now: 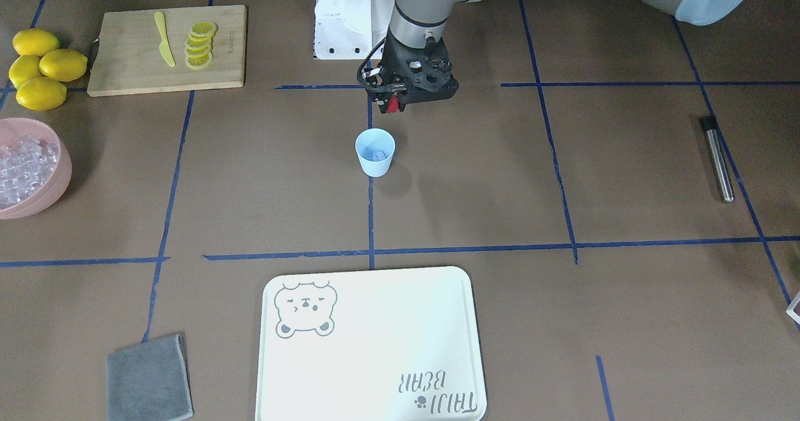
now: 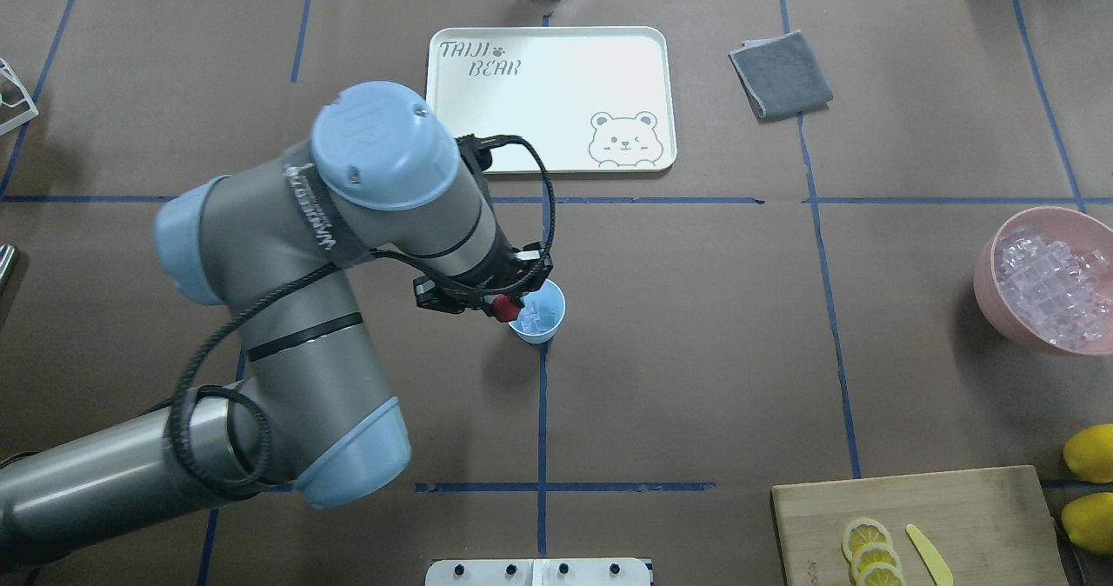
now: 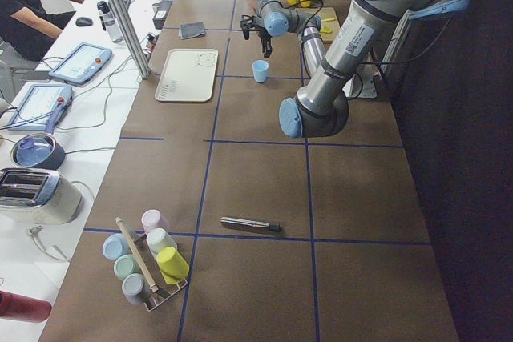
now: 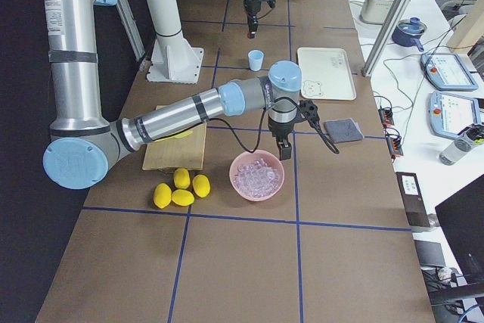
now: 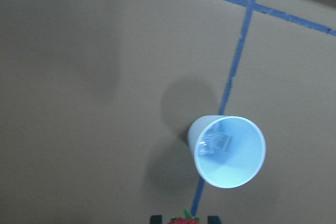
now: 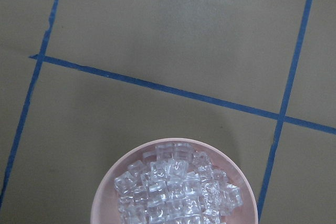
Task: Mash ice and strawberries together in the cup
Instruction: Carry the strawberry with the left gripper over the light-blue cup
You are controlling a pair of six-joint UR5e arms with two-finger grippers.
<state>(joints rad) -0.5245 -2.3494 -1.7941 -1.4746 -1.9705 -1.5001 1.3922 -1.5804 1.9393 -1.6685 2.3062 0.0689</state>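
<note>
The pale blue cup (image 1: 375, 153) stands upright at the table's middle with a few clear ice cubes (image 5: 214, 144) in its bottom. My left gripper (image 1: 395, 107) is shut on a small red strawberry (image 1: 392, 104) and holds it above the table beside the cup's rim on the left, as the overhead view (image 2: 503, 308) shows. In the left wrist view the berry (image 5: 184, 220) peeks in at the bottom edge, below the cup (image 5: 231, 153). My right gripper (image 4: 281, 149) hangs over the pink bowl (image 4: 240, 184); I cannot tell whether it is open or shut.
The pink bowl (image 6: 111, 176) is full of ice cubes (image 6: 176, 184). Lemons (image 1: 40, 65) and a wooden board (image 1: 125, 65) with lemon slices and a yellow knife lie near it. A white tray (image 1: 375, 358), a grey cloth (image 1: 149, 378) and a metal rod (image 1: 717, 158) lie further off.
</note>
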